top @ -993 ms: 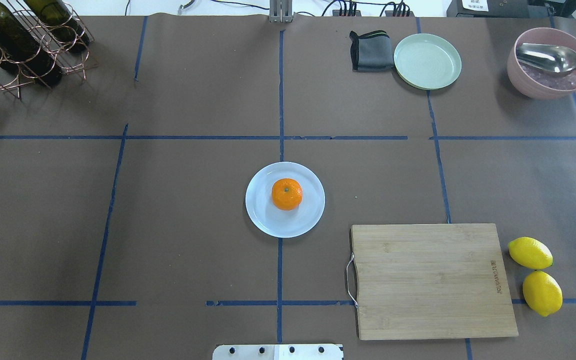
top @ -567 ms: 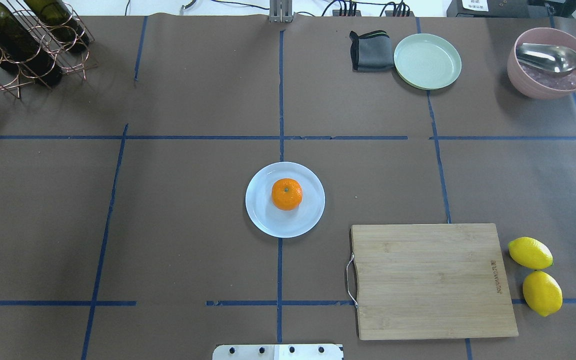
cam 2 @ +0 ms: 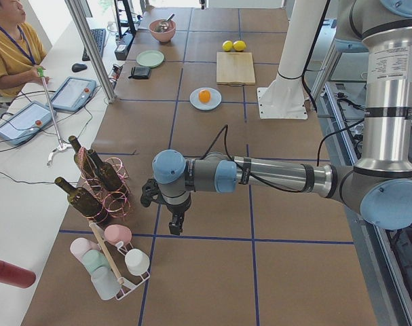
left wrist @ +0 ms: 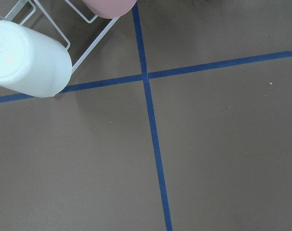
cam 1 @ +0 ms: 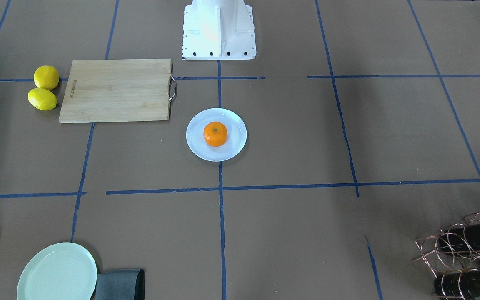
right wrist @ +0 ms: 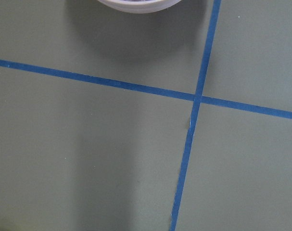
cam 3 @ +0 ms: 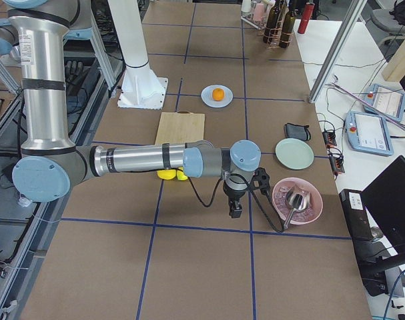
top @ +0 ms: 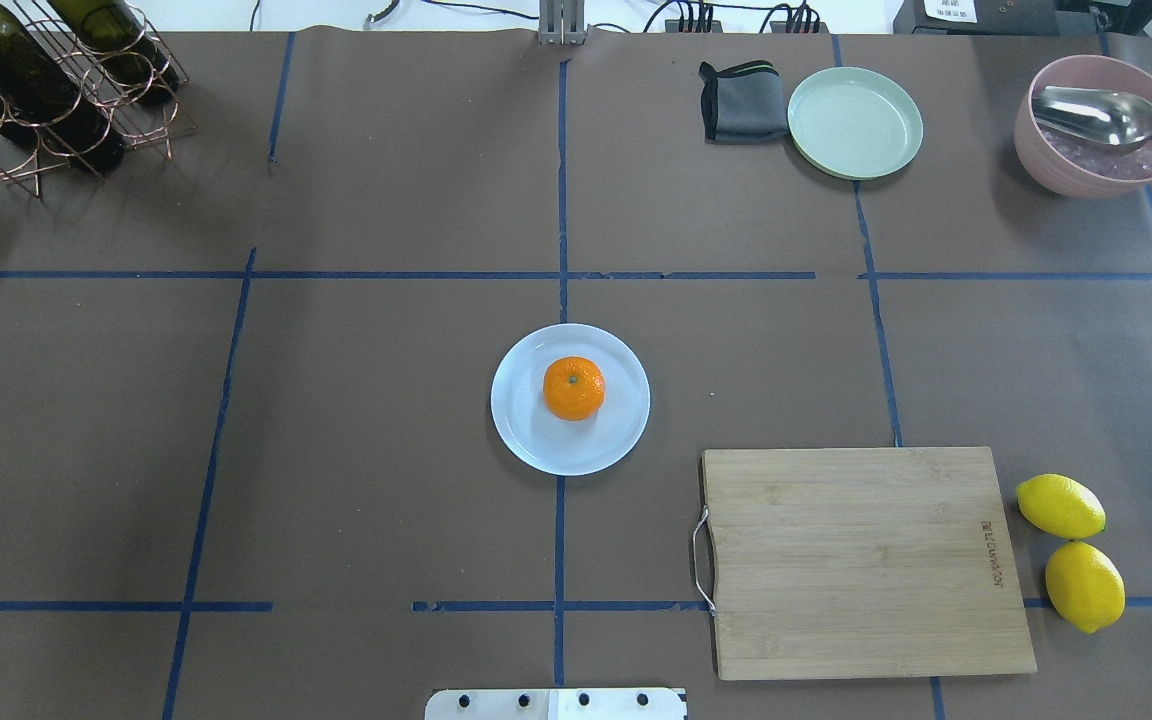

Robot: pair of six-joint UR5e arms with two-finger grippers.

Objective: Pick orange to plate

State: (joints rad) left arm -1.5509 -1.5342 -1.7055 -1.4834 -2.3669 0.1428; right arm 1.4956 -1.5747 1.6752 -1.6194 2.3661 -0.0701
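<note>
The orange (top: 573, 388) sits on the pale blue-white plate (top: 536, 440) at the middle of the table, stem dimple up; the front view shows the orange (cam 1: 215, 133) on the plate (cam 1: 232, 150) as well. Neither gripper is near it. My left gripper (cam 2: 175, 224) hangs over bare table far to the left, beside a cup rack. My right gripper (cam 3: 235, 210) hangs far to the right, next to the pink bowl. Both show only in the side views, so I cannot tell whether they are open or shut. The wrist views show tape lines, cups in the rack on the left and the rim of the pink bowl on the right.
A wooden cutting board (top: 861, 560) lies front right with two lemons (top: 1060, 505) beside it. At the back right are a green plate (top: 854, 122), a grey cloth (top: 741, 100) and a pink bowl (top: 1096, 150) with a spoon. A bottle rack (top: 46, 80) stands back left.
</note>
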